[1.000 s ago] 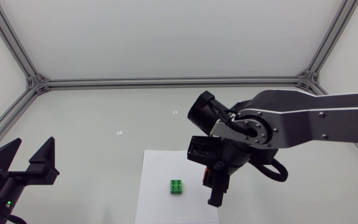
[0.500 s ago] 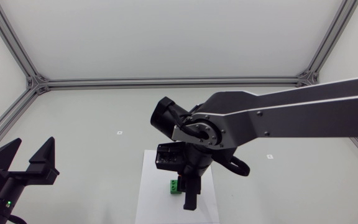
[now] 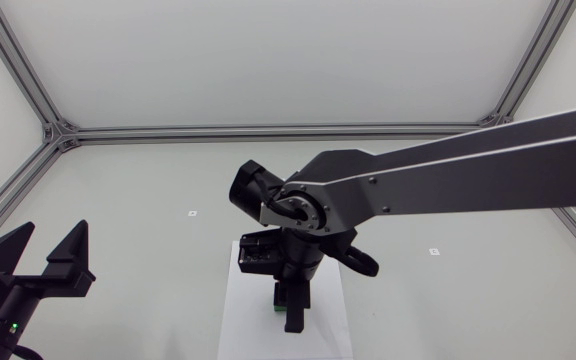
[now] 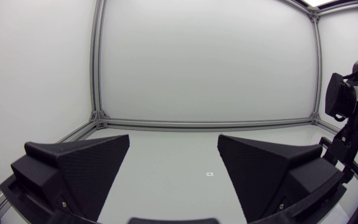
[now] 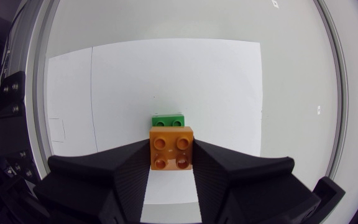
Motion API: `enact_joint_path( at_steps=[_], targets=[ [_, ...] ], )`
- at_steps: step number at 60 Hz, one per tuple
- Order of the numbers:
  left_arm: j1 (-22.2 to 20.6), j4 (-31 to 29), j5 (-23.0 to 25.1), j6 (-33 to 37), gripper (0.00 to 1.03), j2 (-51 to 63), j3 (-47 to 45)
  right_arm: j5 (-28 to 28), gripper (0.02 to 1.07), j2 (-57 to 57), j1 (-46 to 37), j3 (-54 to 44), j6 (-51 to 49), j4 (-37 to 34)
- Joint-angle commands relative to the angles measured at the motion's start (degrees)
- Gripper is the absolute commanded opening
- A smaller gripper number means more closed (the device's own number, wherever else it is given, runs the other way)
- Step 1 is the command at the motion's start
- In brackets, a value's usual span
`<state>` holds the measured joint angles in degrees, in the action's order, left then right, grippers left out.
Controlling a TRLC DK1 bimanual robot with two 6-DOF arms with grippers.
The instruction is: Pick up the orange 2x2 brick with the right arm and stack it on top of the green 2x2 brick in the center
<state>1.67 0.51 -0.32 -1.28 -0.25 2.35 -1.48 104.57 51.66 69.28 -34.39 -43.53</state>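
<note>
from the head view, the right arm (image 3: 448, 180) came in from the right edge and stretched past the middle of the desk (image 3: 148, 180). its wrist pointed down, so the right tool (image 3: 294, 315) hung over the near part of a white sheet (image 3: 240, 320) lying on the desk. the arm's own bulk covered most of what was under it, and how wide the fingers stood could not be told from here. the left tool (image 3: 51, 233) sat at the near left corner, well apart from the sheet, with its two wedge fingers spread wide and nothing between them.

in the left wrist view, the left tool's fingers stood far apart over bare desk, gripping nothing. the right arm showed at the far right, hanging down over the desk.

in the right wrist view, the right tool's fingers pressed the orange 2x2 brick (image 5: 172, 148) from both sides, studs facing the camera, so the tool was closed on it. the green 2x2 brick (image 5: 168, 120) lay on the white sheet just beyond the orange one, and only its far part showed past the orange brick's far edge. whether the two bricks touched could not be told.
</note>
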Motion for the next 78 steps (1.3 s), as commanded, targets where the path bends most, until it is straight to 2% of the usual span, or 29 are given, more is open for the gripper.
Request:
enact_joint_path(
  at_steps=[1, 78],
  targets=[
    [0.09, -0.87, 0.23, 0.75, 0.99, -0.45, -2.35, -0.37, 0.34, 1.69, 0.02, 1.21, -1.47, -0.42],
    [0.09, -0.87, 0.23, 0.75, 0.99, -0.45, -2.35, -1.95, 0.34, 3.36, -0.33, 0.77, -2.43, 1.16]
  ],
)
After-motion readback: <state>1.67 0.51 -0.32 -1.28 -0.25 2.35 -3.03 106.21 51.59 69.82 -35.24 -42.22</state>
